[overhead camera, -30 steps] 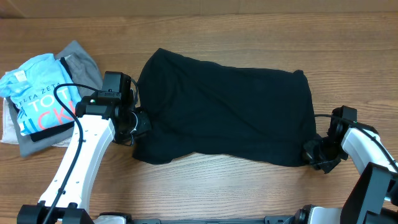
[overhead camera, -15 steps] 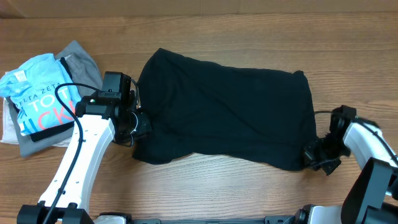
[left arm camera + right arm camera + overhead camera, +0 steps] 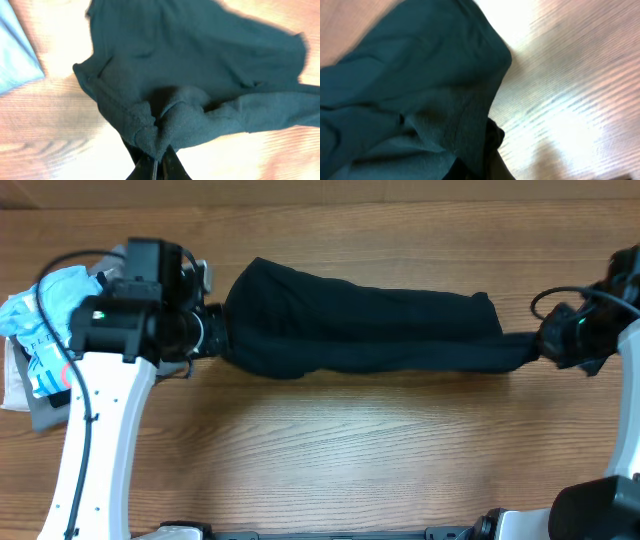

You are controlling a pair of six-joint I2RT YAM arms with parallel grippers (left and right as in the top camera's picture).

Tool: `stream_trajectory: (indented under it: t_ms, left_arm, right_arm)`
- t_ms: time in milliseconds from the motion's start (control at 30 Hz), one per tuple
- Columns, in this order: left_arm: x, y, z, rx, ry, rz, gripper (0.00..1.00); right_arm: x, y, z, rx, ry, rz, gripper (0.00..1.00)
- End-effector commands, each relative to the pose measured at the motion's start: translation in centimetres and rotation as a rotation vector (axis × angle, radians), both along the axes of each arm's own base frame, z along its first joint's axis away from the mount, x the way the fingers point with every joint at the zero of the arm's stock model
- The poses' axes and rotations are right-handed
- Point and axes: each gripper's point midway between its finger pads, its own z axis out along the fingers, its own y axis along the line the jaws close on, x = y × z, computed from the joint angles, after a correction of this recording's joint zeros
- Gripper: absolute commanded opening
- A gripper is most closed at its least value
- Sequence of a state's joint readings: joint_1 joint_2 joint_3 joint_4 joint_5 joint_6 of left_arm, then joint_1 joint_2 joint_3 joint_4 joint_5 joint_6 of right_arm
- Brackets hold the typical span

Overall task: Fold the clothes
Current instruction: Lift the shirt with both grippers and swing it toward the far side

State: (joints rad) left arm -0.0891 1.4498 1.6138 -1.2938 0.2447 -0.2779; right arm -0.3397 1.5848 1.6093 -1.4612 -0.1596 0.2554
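Observation:
The black T-shirt lies across the wooden table, its near edge lifted and stretched into a long band between both arms. My left gripper is shut on the shirt's left near corner; in the left wrist view the fabric is pinched between the closed fingers. My right gripper is shut on the right near corner, pulled out to a point. In the right wrist view the cloth drapes over the fingers. No neck label shows.
A light blue shirt with lettering lies on a grey garment at the left edge, partly behind my left arm. The grey garment's edge shows in the left wrist view. Bare wood table lies in front.
Both grippers have risen and moved toward the far side, carrying the shirt's near edge up and back. The shirt went from a flat spread to a narrow stretched band.

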Motion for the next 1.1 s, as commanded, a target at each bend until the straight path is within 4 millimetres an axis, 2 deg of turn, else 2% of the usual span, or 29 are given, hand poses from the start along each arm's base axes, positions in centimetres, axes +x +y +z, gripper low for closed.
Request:
stream_trajectory:
  t_ms: [0, 267, 467, 633, 733, 833, 933, 1067]
  left_arm:
    - [0.6, -0.2, 4.7, -0.013, -0.123, -0.026, 0.04]
    - [-0.5, 0.1, 11.8, -0.02, -0.275, -0.022, 0.04]
    - [-1.9, 1.4, 16.9, -0.029, -0.407, 0.027, 0.04]
    - [-1.9, 2.3, 19.8, -0.006, -0.529, 0.058, 0.04]
    - [-0.9, 2.2, 20.1, -0.009, -0.553, 0.058, 0.04]
    - [0.8, 2.2, 19.3, -0.007, -0.538, 0.058, 0.04]
    - [3.6, 2.0, 17.4, -0.006, -0.491, 0.055, 0.04]
    - [8.4, 1.8, 13.7, -0.004, -0.414, 0.051, 0.04]
  right_arm:
    - [0.9, -0.2, 3.7, -0.04, -0.095, 0.051, 0.04]
    - [1.1, -0.6, 10.8, -0.108, -0.249, 0.061, 0.04]
    - [0.6, -1.6, 18.2, -0.201, -0.461, 0.026, 0.04]
    - [0.3, -1.7, 23.0, -0.266, -0.608, 0.02, 0.04]
    - [1.0, -2.0, 23.7, -0.296, -0.643, 0.045, 0.04]
    - [2.2, -2.3, 22.7, -0.286, -0.617, 0.053, 0.04]
    - [4.2, -2.0, 20.9, -0.247, -0.58, 0.109, 0.04]
    - [8.3, -1.5, 17.4, -0.197, -0.516, 0.175, 0.04]
